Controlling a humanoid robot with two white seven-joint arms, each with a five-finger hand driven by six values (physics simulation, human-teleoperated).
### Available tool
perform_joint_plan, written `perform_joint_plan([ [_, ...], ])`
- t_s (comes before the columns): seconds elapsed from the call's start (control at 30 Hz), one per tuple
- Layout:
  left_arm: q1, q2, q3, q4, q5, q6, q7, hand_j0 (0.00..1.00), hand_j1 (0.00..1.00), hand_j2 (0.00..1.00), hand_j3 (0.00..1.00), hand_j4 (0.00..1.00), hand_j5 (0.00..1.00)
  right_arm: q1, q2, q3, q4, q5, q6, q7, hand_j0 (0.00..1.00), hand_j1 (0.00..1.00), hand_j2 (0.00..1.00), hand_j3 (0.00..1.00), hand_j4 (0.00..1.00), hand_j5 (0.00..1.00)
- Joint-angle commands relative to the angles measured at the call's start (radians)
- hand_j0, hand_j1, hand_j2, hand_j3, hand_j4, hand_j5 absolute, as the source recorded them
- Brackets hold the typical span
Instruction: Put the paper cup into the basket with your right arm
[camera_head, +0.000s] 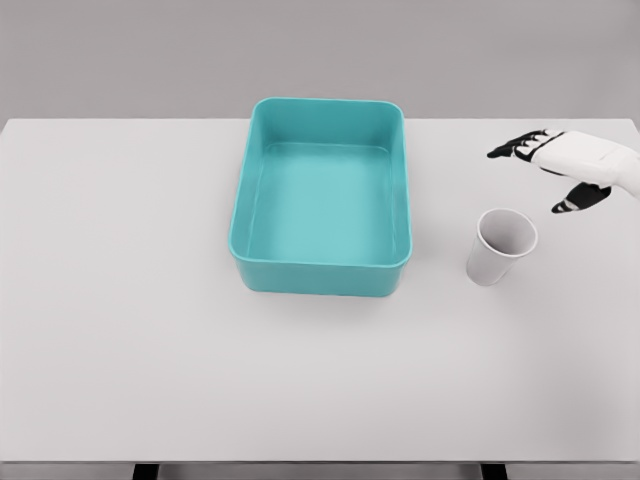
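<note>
The paper cup (501, 246) stands upright on the counter (120, 330), just right of the teal basket (322, 262). It is judged light and crushable; grip gently around mid-wall. Beyond it, the right hand (560, 168) hovers open, fingers spread, holding nothing.

A plain white table (120, 330) fills nearly the whole view, its matte top spreading wide beneath and to the left of the fingers; behind its far edge stands a flat grey wall (150, 55), beyond the fingertips
</note>
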Motion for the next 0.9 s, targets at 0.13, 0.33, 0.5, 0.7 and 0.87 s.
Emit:
perform_joint_plan([
  [0.13, 0.000, 0.000, 0.000, 0.000, 0.000, 0.000, 0.000, 1.00, 1.00, 1.00, 1.00, 1.00, 1.00, -0.041, -0.016, -0.002, -0.003, -0.003, -0.036, -0.001, 1.00, 1.00, 1.00, 1.00, 1.00, 1.00],
  [0.33, 0.000, 0.000, 0.000, 0.000, 0.000, 0.000, 0.000, 1.00, 1.00, 1.00, 1.00, 1.00, 1.00, 0.041, -0.104, 0.003, -0.001, -0.328, -0.069, -0.037, 1.00, 1.00, 1.00, 1.00, 1.00, 1.00],
  [0.5, 0.000, 0.000, 0.000, 0.000, 0.000, 0.000, 0.000, 1.00, 1.00, 1.00, 1.00, 1.00, 1.00, 0.173, -0.159, 0.000, -0.004, -0.715, -0.069, -0.062, 1.00, 1.00, 1.00, 1.00, 1.00, 1.00],
  [0.7, 0.000, 0.000, 0.000, 0.000, 0.000, 0.000, 0.000, 1.00, 1.00, 1.00, 1.00, 1.00, 1.00, 0.320, -0.119, -0.003, -0.006, -0.931, -0.069, -0.064, 1.00, 1.00, 1.00, 1.00, 1.00, 1.00],
  [0.87, 0.000, 0.000, 0.000, 0.000, 0.000, 0.000, 0.000, 1.00, 1.00, 1.00, 1.00, 1.00, 1.00, 0.353, -0.115, -0.006, -0.018, -0.961, -0.069, -0.064, 1.00, 1.00, 1.00, 1.00, 1.00, 1.00],
])
